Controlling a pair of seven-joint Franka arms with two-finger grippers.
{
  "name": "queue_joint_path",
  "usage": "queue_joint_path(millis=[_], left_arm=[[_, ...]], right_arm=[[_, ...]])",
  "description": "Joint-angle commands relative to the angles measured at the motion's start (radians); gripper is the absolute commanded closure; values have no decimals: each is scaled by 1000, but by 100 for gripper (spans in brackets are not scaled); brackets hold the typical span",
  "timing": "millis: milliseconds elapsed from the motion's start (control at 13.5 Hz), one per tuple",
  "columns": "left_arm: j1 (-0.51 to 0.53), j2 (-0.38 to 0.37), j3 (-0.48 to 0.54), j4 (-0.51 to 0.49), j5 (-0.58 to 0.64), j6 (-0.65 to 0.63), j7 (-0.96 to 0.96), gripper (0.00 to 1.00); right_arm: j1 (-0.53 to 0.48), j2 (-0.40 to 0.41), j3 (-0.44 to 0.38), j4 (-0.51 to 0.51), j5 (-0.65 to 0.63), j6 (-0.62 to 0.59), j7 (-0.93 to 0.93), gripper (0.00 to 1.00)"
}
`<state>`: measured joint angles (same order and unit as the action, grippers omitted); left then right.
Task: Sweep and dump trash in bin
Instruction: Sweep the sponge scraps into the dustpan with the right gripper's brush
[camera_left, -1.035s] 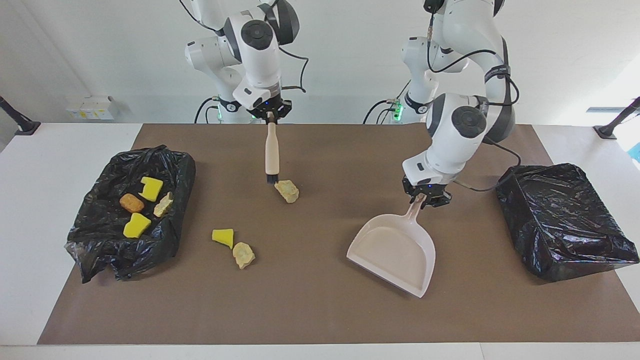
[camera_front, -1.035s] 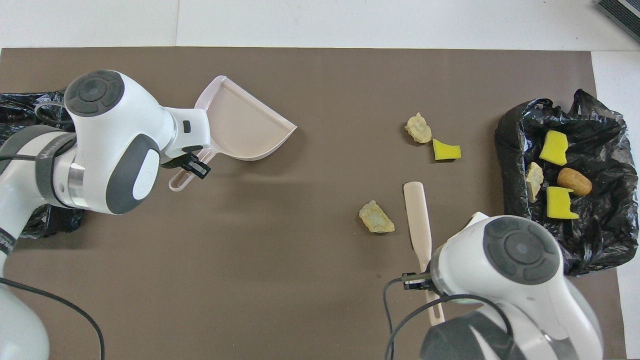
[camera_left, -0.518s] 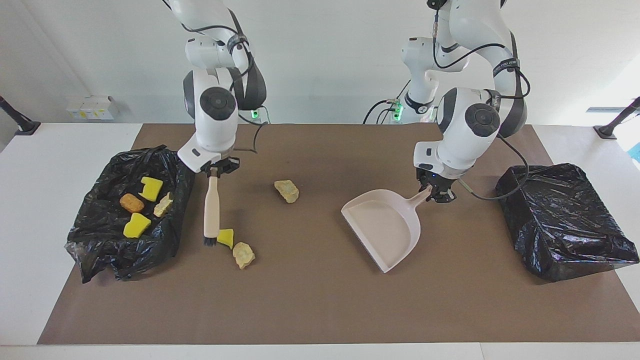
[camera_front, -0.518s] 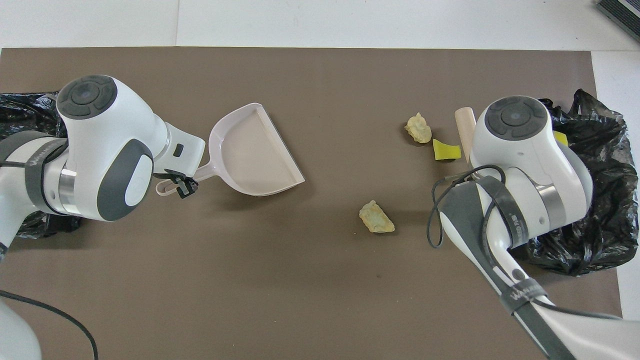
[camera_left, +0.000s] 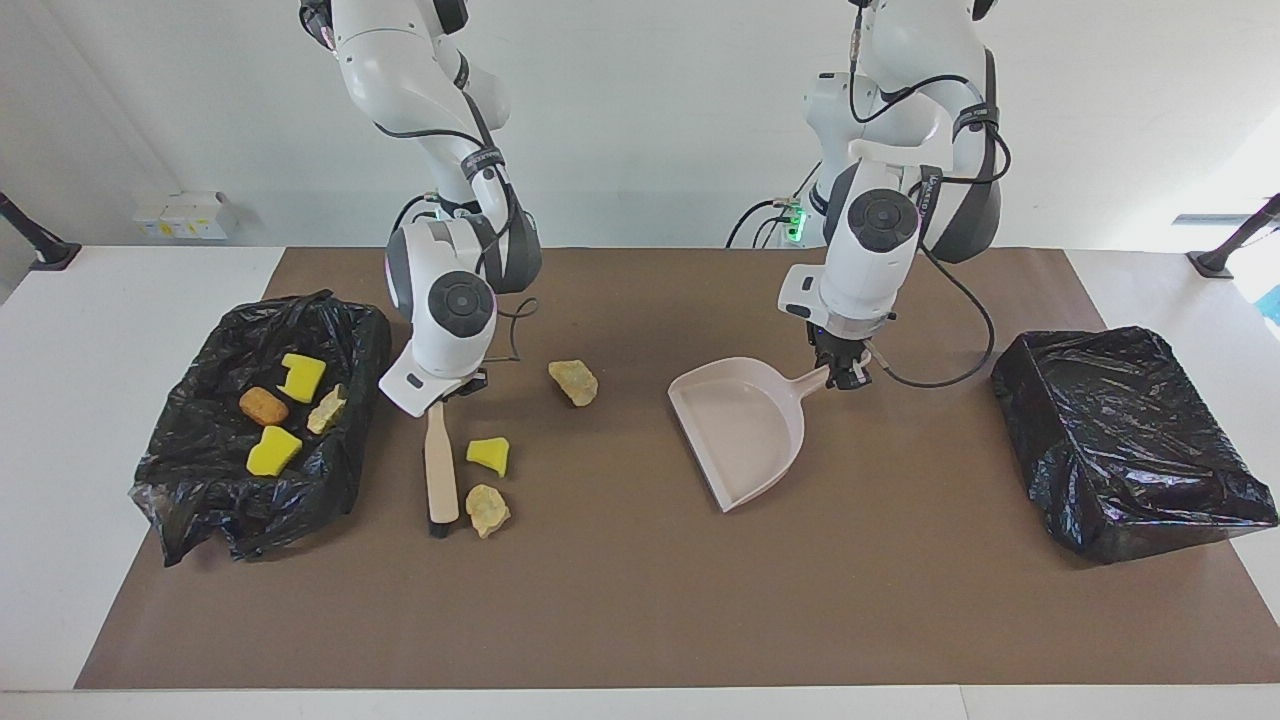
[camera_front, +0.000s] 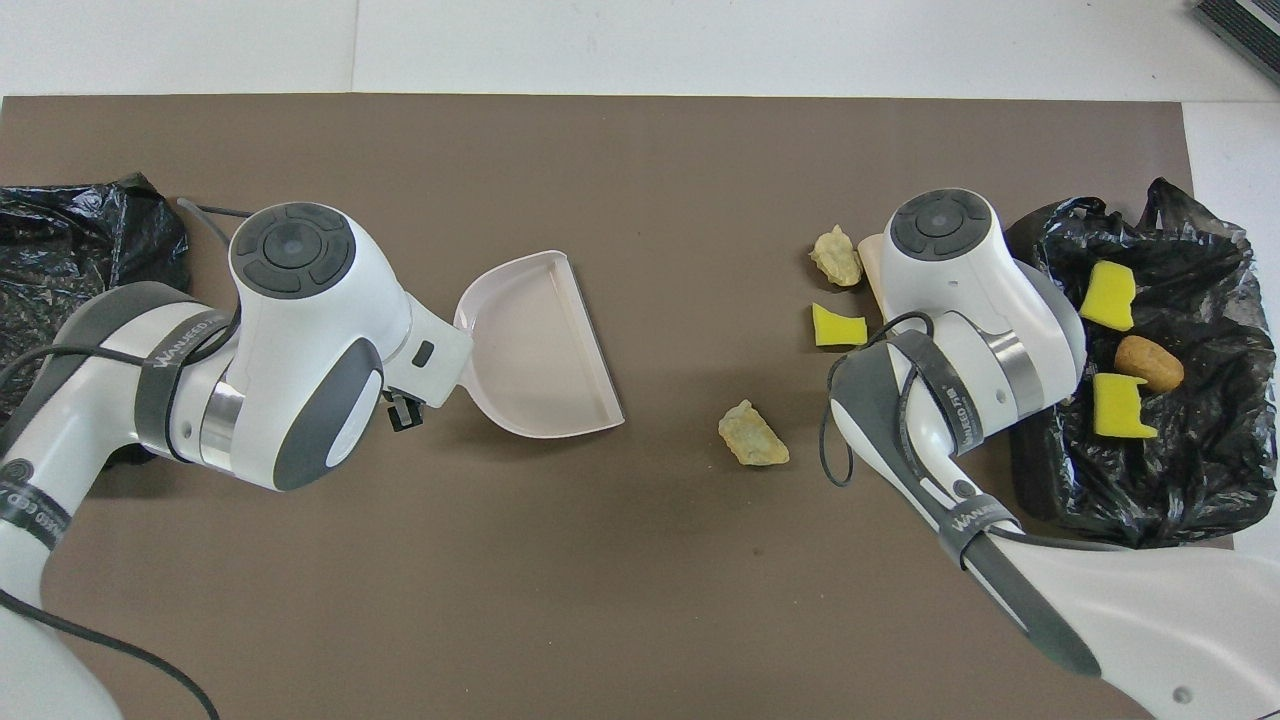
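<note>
My right gripper (camera_left: 437, 398) is shut on a beige brush (camera_left: 440, 470) that lies low over the mat, its bristles beside a beige foam lump (camera_left: 487, 510). A yellow sponge wedge (camera_left: 489, 455) lies next to the handle. Another beige lump (camera_left: 574, 382) lies nearer to the robots, mid-mat. My left gripper (camera_left: 843, 375) is shut on the handle of the beige dustpan (camera_left: 740, 425), whose mouth faces the loose trash. The open black bin bag (camera_left: 190, 470) at the right arm's end holds two yellow wedges, a brown nugget (camera_left: 264, 405) and a beige lump. No green-topped sponge shows.
A second black bag (camera_left: 1125, 440) sits at the left arm's end of the brown mat (camera_left: 620, 600). In the overhead view my right wrist covers most of the brush; the dustpan (camera_front: 535, 345) and the mid-mat lump (camera_front: 752, 434) show.
My right gripper carried the brush from the mid-mat lump to the two bits by the bin and pushed the yellow wedge toward the dustpan. My left gripper turned the dustpan toward the trash.
</note>
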<state>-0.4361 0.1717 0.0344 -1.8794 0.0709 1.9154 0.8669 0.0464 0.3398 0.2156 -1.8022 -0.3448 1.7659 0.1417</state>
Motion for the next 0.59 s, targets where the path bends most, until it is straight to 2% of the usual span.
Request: queue_joint_path(millis=[0, 296, 518], left_arm=[[-58, -60, 10, -105, 24, 51, 1, 100], [-113, -118, 9, -210, 23, 134, -83, 100], [-130, -124, 5, -218, 23, 137, -103, 100]], right_arm=[[4, -19, 39, -2, 123, -49, -119, 100], [6, -27, 93, -5, 318, -59, -99, 100], [-9, -109, 87, 0, 342, -110, 57, 100]])
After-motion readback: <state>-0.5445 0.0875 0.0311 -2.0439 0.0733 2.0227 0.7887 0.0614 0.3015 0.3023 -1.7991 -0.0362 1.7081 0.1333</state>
